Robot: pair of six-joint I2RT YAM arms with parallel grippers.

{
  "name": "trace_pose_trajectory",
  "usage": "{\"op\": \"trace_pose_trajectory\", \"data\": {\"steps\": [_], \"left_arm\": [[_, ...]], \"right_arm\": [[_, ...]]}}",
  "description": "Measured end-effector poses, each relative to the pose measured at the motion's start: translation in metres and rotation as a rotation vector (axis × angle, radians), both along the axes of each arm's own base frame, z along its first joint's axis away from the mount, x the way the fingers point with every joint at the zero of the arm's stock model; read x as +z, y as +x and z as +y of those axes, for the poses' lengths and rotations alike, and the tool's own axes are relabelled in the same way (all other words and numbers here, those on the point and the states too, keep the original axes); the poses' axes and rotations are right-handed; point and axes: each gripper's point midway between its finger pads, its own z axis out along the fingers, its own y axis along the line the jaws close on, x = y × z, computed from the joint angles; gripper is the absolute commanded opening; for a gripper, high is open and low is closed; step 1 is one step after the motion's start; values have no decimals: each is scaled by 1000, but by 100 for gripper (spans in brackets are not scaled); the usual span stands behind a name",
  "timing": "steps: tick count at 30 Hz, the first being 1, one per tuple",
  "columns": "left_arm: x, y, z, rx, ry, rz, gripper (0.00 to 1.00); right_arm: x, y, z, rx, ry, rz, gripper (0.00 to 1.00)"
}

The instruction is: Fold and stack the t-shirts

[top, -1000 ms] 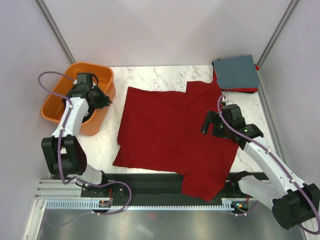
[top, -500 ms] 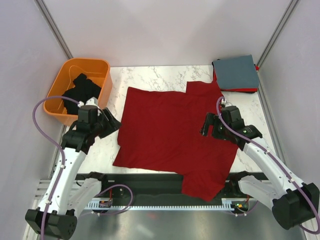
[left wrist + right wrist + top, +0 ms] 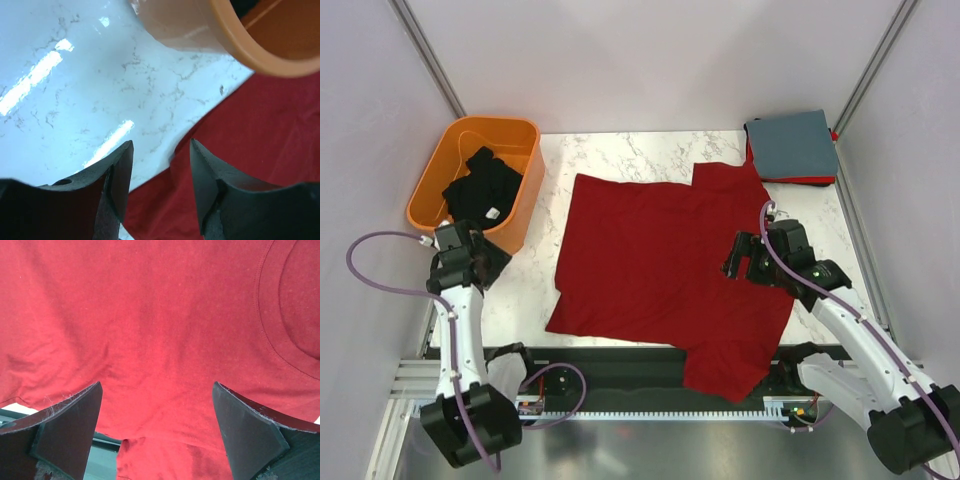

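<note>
Left gripper point(image 3: 485, 262): jaws parted and empty. The wrist view shows both fingers point(image 3: 117, 185) with open space between them and nothing held. It hangs over the bare marble table point(image 3: 75, 75) at the near-left corner, just on the near side of the orange basket point(image 3: 527, 185) and just left of the dark red t-shirt's point(image 3: 660, 260) hem edge; contact with either cannot be confirmed. Right gripper point(image 3: 740, 262): jaws spread wide and released, with nothing between them. Its fingers point(image 3: 60, 430) stand at the two sides of the wrist view, over the right part of the dark red t-shirt. The curved collar seam point(image 3: 262, 325) lies just ahead of it to the right. From above, the gripper sits over the cloth at the neck end; whether the fingertips touch the fabric cannot be told. The dark red t-shirt lies spread flat across the middle of the table, hem to the left and neck to the right. One sleeve points to the far side, and the other reaches past the table's near edge. Light creases show in the cloth below the right gripper. The black t-shirt point(image 3: 480, 190) lies crumpled inside the orange basket at the far-left corner, with a small white tag point(image 3: 492, 212) showing on it. At the far-right corner, the folded grey-blue t-shirt point(image 3: 792, 145) rests on top of the folded red t-shirt point(image 3: 805, 181), of which only a thin edge shows. That stack lies just beside the far sleeve of the spread shirt.
</note>
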Motion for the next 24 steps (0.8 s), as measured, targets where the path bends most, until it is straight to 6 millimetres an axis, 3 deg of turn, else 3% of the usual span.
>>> {"op": "trace_pose_trajectory", "data": {"steps": [3,10,13,16,20,24], "left_arm": [[-15,11,18,54,-11,26,54],[-45,54,24,20,-68,41,46],[-49,78,27,0,-88,35,48],[-42,117,28,-46,-105,-2,54],[-24,165,7,-176,-128,-49,62],[-14,164,-36,-291,-131,-78,63]], "right_arm": [[0,-1,1,2,7,4,98],[-8,0,5,7,13,35,98],[-13,0,5,7,6,56,98],[-17,2,5,6,0,72,98],[-22,4,6,6,-4,82,98],[-27,6,4,-7,-18,91,98]]}}
